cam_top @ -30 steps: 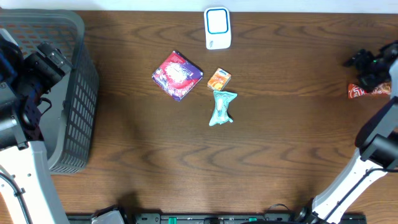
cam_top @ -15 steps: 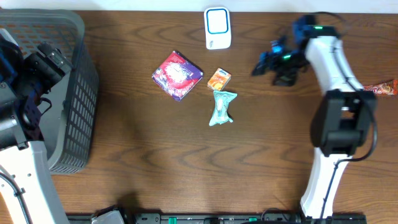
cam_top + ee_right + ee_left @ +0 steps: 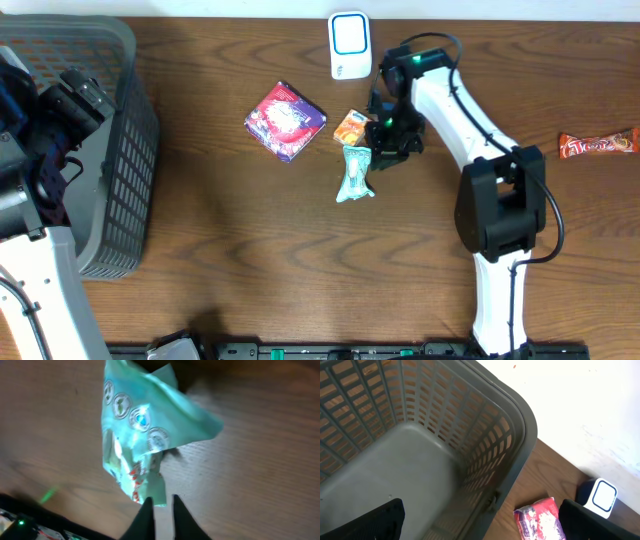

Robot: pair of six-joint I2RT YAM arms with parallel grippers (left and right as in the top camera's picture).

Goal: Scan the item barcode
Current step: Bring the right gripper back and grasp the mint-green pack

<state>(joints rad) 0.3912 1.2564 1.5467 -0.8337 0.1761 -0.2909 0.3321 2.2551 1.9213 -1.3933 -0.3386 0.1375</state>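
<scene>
One dark wood-grain table (image 3: 250, 250), white wall (image 3: 580, 400)

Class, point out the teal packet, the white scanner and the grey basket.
teal packet (image 3: 355, 178), overhead view, its crumpled middle.
white scanner (image 3: 350, 38), overhead view, its blue-framed screen.
grey basket (image 3: 522, 425), left wrist view, its top rim.

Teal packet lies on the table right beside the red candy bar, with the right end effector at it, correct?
No. The teal packet lies beside the small orange box; the red candy bar is far off by the right edge. The right end effector is at it, as the overhead view shows.
</scene>
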